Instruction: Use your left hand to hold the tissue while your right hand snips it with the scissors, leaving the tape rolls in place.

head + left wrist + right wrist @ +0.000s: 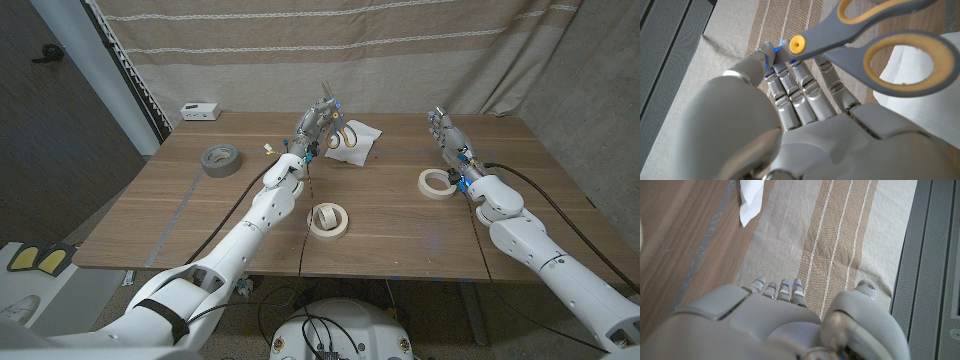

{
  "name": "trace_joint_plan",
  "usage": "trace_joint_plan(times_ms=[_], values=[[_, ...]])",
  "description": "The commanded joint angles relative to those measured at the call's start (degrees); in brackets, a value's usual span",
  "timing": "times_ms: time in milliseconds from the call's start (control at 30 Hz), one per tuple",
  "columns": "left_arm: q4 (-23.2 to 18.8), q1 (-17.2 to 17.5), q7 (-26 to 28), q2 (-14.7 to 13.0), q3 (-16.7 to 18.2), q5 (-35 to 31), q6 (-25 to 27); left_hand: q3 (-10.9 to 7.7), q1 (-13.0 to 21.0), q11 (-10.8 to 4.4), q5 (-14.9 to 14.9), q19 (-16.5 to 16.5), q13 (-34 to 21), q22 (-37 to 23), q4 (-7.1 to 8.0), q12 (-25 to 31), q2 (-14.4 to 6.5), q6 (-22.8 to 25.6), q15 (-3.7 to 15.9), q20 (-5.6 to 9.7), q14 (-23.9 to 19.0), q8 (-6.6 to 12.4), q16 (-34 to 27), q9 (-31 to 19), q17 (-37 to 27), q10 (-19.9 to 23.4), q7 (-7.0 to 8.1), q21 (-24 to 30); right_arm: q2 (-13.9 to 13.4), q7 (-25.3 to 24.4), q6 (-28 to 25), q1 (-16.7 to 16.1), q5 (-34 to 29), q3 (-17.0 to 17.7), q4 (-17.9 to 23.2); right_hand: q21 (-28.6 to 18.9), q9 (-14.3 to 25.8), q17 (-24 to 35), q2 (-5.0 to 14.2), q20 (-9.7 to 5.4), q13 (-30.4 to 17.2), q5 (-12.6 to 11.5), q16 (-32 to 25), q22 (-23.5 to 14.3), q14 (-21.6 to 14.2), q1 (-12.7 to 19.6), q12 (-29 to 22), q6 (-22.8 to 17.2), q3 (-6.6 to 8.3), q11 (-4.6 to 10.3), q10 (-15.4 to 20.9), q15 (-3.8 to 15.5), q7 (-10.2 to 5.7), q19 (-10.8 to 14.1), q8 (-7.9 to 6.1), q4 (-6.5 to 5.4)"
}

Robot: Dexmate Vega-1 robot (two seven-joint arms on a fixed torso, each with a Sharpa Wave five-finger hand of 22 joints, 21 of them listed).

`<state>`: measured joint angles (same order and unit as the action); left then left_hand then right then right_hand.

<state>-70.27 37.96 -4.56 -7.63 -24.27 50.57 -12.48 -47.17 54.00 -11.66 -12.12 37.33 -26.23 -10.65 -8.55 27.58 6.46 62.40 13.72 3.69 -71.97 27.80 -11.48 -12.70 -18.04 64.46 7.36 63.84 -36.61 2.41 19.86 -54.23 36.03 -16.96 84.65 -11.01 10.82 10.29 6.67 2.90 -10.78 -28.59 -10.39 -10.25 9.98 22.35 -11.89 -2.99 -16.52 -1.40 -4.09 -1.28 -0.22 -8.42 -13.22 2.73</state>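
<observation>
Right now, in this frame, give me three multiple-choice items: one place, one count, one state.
1. The tissue lies: A. far middle of the table; B. at the near edge; C. on a tape roll.
2. Tape rolls: A. two; B. three; C. four.
3. The scissors are: A. lying flat on the table; B. in the left hand; C. in the right hand.

A: tissue lies far across the table.
C: grey roll, middle roll, smaller roll inside it, right roll.
B: left hand holds scissors up.

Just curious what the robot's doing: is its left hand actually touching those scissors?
Touching. In the left wrist view the left hand has its fingers against the scissors, and the head view shows them lifted off the table.
</observation>
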Motion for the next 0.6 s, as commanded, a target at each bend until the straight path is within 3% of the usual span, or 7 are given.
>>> trace_joint_plan(times_ms=[33, 133, 267, 400, 533, 600], values=[[3.5, -1.9, -3.7, 0.8, 1.2, 3.7, 3.1, -0.88, 0.2, -0.20, -0.2, 0.1, -0.1, -0.1, 0.46, 0.3, -0.4, 0.2, -0.14, 6.12, 0.0, -0.06, -0.1, -0.3, 0.0, 0.8, -0.14, 0.3, -0.6, -0.2, -0.9, 0.3, -1.0, -0.5, 1.0, 0.1, 0.4, 0.2, 0.45, 0.73, -0.3, 0.1, 0.2, -0.2, 2.4, 0.8, 0.5, -0.8, 0.34, -0.99, -2.4, -1.15, -0.30, -0.8, -0.29, 0.17], [4.1, -2.2, -4.6, 1.1, 1.6, 4.4, 3.6, -0.95, 0.2, -0.19, -0.2, 0.1, -0.2, 0.0, 0.49, 0.4, -0.4, 0.2, -0.14, 6.08, 0.0, -0.11, -0.1, -0.3, 0.0, 0.9, -0.21, 0.3, -0.7, -0.6, -1.0, 0.3, -1.6, -0.7, 1.4, 0.2, 0.4, 0.2, 0.53, 1.11, -0.3, 0.2, 0.2, -0.2, 2.9, 1.1, 0.8, -0.9, 0.44, -1.22, -3.4, -1.50, -0.40, -1.3, -0.27, 0.26], [4.1, -2.2, -4.6, 1.3, 1.9, 5.1, 4.2, -1.05, 0.2, -0.18, -0.2, 0.0, -0.1, 0.0, 0.49, 0.2, -0.4, 0.1, -0.16, 6.07, 0.1, -0.15, -0.1, -0.3, 0.1, 0.7, -0.26, 0.2, -0.7, -1.8, -1.3, 0.2, -2.7, -1.0, 2.2, 0.2, 0.5, 0.3, 0.63, 1.35, -0.4, 0.2, 0.2, -0.3, 3.7, 1.6, 1.7, -0.8, 0.64, -1.84, -7.6, -1.85, -0.85, -1.9, -0.07, 0.50], [4.0, -2.0, -4.2, 1.6, 2.3, 5.6, 4.6, -1.04, 0.2, -0.18, -0.2, 0.1, -0.1, 0.0, 0.49, 0.3, -0.4, 0.2, -0.17, 6.06, 0.1, -0.15, -0.1, -0.3, 0.1, 0.7, -0.22, 0.3, -1.1, -2.1, -1.6, -0.1, -3.1, -1.1, 2.9, 0.2, 0.5, 0.3, 0.72, 1.56, -0.4, 0.2, 0.2, -0.3, 4.1, 1.9, 1.6, -1.0, 0.74, -1.95, -8.0, -1.87, -1.13, -2.3, -0.15, 0.60], [4.3, -1.8, -3.7, 2.6, 3.2, 6.5, 3.8, -1.11, 0.2, -0.15, -0.2, 0.1, -0.1, 0.0, 0.49, 0.2, -0.4, 0.3, -0.15, 6.09, 0.1, -0.20, -0.1, -0.2, 0.1, 0.7, -0.18, 0.3, -3.1, -2.7, -3.0, -0.2, -5.8, -1.6, 4.6, 0.2, 0.6, 0.3, 0.92, 1.67, -0.4, 0.1, 0.2, -0.3, 4.3, 2.3, 1.5, -1.1, 0.98, -1.94, -8.6, -1.82, -1.36, -2.5, -0.20, 0.80], [4.5, -1.7, -3.8, 3.0, 3.7, 7.3, 3.8, -1.09, 0.1, -0.15, -0.2, 0.1, -0.1, 0.0, 0.51, 0.3, -0.3, 0.4, -0.16, 6.04, 0.1, -0.21, -0.2, -0.2, 0.1, 0.7, -0.16, 0.3, -3.6, -3.8, -3.4, -0.4, -7.3, -1.7, 5.5, 0.2, 0.6, 0.3, 1.37, 1.97, -0.5, 0.0, 0.2, -0.3, 5.1, 3.4, 1.6, -1.2, 1.53, -1.81, -10.7, -1.79, -1.90, -3.1, -0.20, 1.25]])
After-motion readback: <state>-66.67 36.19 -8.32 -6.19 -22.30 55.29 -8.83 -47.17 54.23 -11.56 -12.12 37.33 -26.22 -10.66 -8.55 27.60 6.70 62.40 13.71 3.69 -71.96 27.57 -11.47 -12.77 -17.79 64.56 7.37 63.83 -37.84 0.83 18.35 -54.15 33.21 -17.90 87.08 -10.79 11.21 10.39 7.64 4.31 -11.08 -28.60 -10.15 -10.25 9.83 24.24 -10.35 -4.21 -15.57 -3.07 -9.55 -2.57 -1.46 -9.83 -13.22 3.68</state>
